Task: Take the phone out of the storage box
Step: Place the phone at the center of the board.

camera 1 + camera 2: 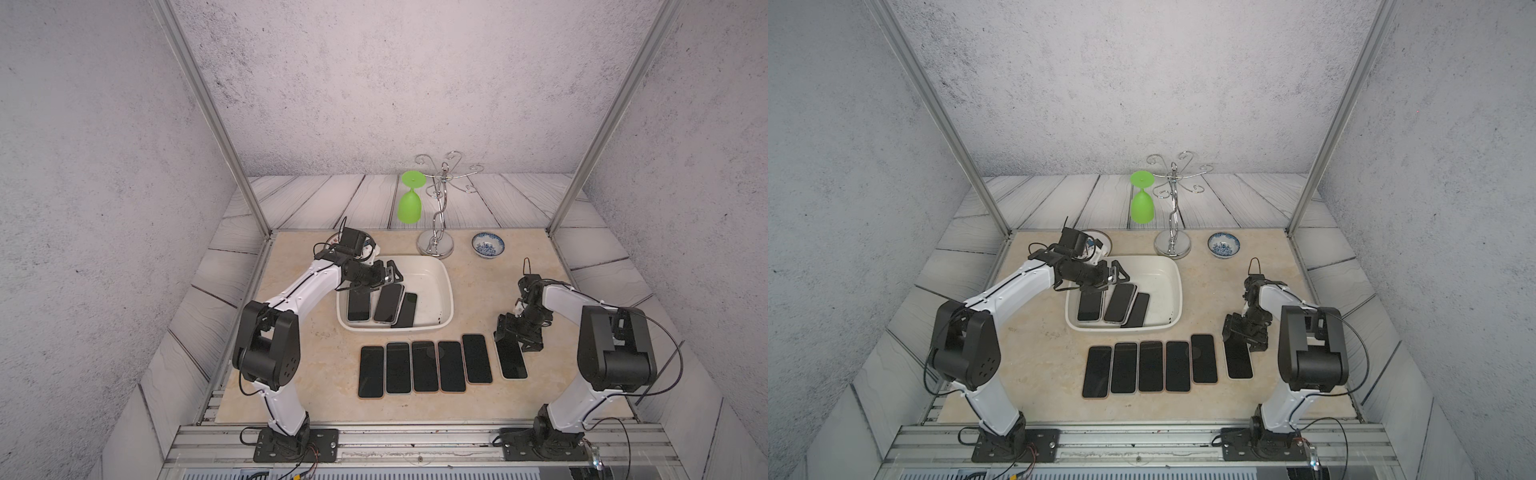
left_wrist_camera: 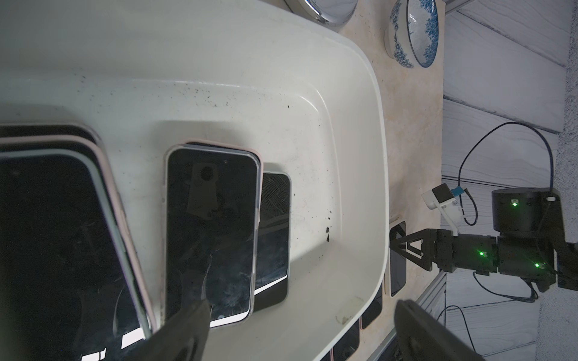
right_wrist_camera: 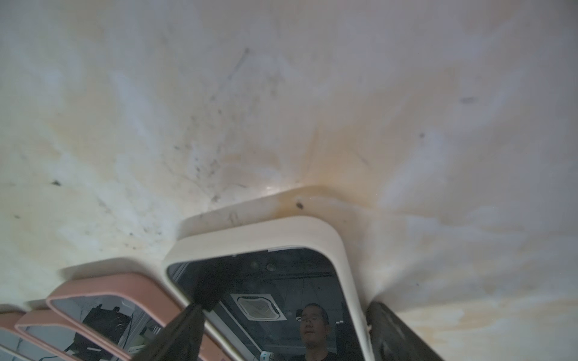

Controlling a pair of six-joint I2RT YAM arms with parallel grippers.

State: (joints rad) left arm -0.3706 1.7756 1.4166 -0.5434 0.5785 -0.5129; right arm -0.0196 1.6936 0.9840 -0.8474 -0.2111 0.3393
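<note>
Six phones point(image 1: 424, 368) lie at 6 o'clock of the storage box point(image 1: 450, 291), right gripper point(image 1: 510, 337) standing open over the last; left gripper point(image 1: 394, 274), jaws wide, should next clamp the clear-cased phone point(image 2: 212, 231) inside

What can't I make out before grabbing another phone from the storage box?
Phone count in the storage box: both top views, left end effector covers the far ends; left wrist view cuts off the stacked phones.
The plate: both top views, mostly behind the left arm.
Contact between right end effector and the end phone: both top views, too small; right wrist view, a finger hides part of the phone's edge.
</note>
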